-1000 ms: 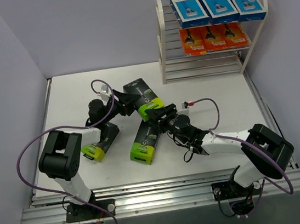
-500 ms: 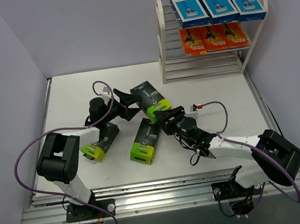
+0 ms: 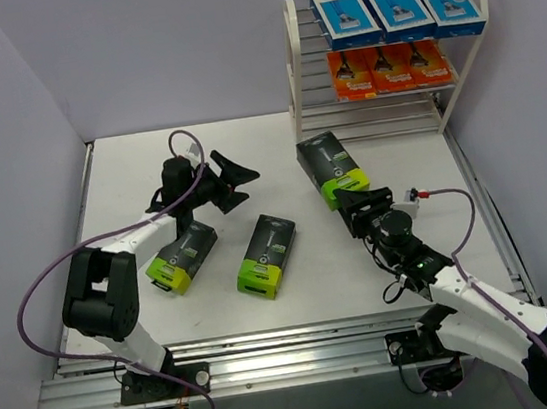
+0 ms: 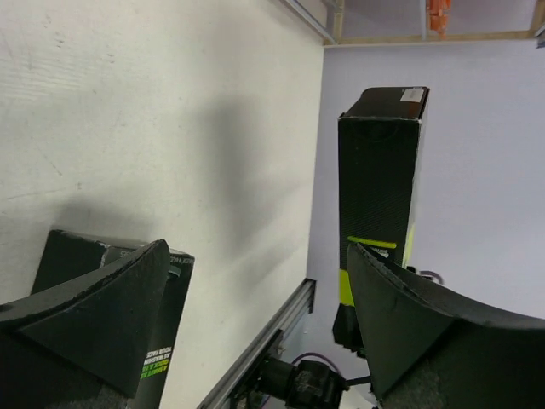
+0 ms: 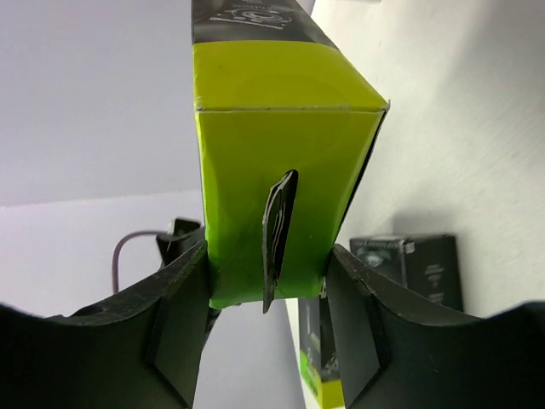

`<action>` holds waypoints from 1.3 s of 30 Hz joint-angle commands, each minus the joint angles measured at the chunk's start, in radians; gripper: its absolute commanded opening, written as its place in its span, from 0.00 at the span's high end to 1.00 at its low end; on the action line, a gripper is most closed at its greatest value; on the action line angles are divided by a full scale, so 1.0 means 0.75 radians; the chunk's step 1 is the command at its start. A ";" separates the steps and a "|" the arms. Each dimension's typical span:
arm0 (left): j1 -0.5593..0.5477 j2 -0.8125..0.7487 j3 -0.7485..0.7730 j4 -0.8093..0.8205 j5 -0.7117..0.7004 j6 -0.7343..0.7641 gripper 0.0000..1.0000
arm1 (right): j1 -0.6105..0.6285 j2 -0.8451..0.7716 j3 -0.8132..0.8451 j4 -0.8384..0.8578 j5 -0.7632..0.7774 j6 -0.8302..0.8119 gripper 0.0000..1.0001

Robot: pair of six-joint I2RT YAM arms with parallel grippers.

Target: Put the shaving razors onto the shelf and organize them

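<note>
The right gripper (image 3: pixel 356 199) covers part of the lime end of the held black pack (image 3: pixel 324 160), whose far end runs off the top edge of the right wrist view. The far ends of the orange packs (image 3: pixel 389 70) are lost beneath the blue packs (image 3: pixel 397 9). A finger (image 4: pixel 94 324) of the left gripper (image 4: pixel 255 247) blocks most of a table pack (image 4: pixel 85 251). The print is too small to read.

The right tool (image 5: pixel 266 260) clamps the lime-green end of a black razor pack (image 5: pixel 281 145), a second pack (image 5: pixel 410 266) beyond.

Shelf (image 3: pixel 293 81) and two black razor packs (image 3: pixel 267 256) on white table (image 3: pixel 128 173).
</note>
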 commanded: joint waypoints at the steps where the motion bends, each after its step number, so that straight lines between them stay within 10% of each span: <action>1: 0.012 -0.089 0.143 -0.226 -0.058 0.203 0.06 | -0.095 -0.174 0.009 -0.111 0.027 -0.059 1.00; 23: 0.124 -0.136 0.262 -0.394 -0.087 0.357 0.06 | -1.156 -0.027 0.052 -0.124 -0.818 -0.416 1.00; 39: 0.302 -0.040 0.186 -0.157 0.099 0.156 0.06 | -1.400 0.370 0.295 0.201 -1.037 -0.455 1.00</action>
